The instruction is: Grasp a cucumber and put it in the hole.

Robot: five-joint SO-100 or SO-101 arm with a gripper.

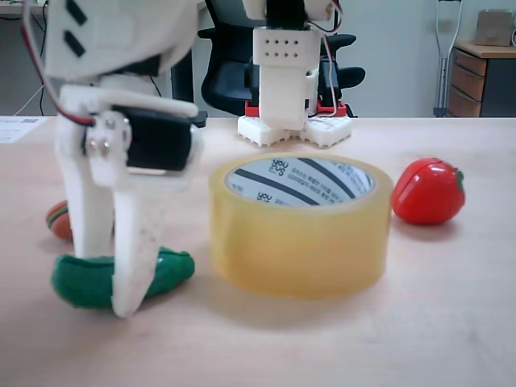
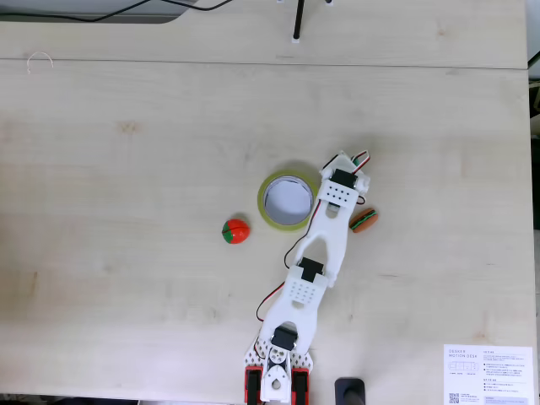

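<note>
Low fixed view: the gripper [image 1: 121,302] stands at the left with its white fingers [image 1: 133,274] reaching down to the desk [image 1: 322,339] and straddling the cucumber [image 1: 173,270], which lies flat on the desk just left of the tape roll [image 1: 298,250]. The front finger crosses the cucumber's middle; green shows on both sides of it. Whether the jaws press on the cucumber or merely stand around it cannot be told. The hole [image 1: 300,181] opens upward, its white inner core printed with black stripes. A toy burger [image 1: 58,219] shows partly behind the gripper at the left; a red toy tomato [image 1: 427,192] sits right of the roll, apart from it. The arm's base [image 1: 294,125] stands behind the roll, with a black office chair [image 1: 226,72] and a wooden drawer unit [image 1: 480,81] beyond the desk.

High fixed view: the arm [image 2: 316,266] stretches from the bottom edge up to the right side of the tape roll [image 2: 272,211], its gripper head [image 2: 342,181] just beside the rim and covering the cucumber. The burger [image 2: 364,220] lies right of the arm, close to it; the tomato [image 2: 235,230] lies left of the roll, near but apart. The hole [image 2: 287,201] is unobstructed. Wide bare desk [image 2: 126,211] extends left and above; a printed sheet [image 2: 488,374] lies at the lower right corner.
</note>
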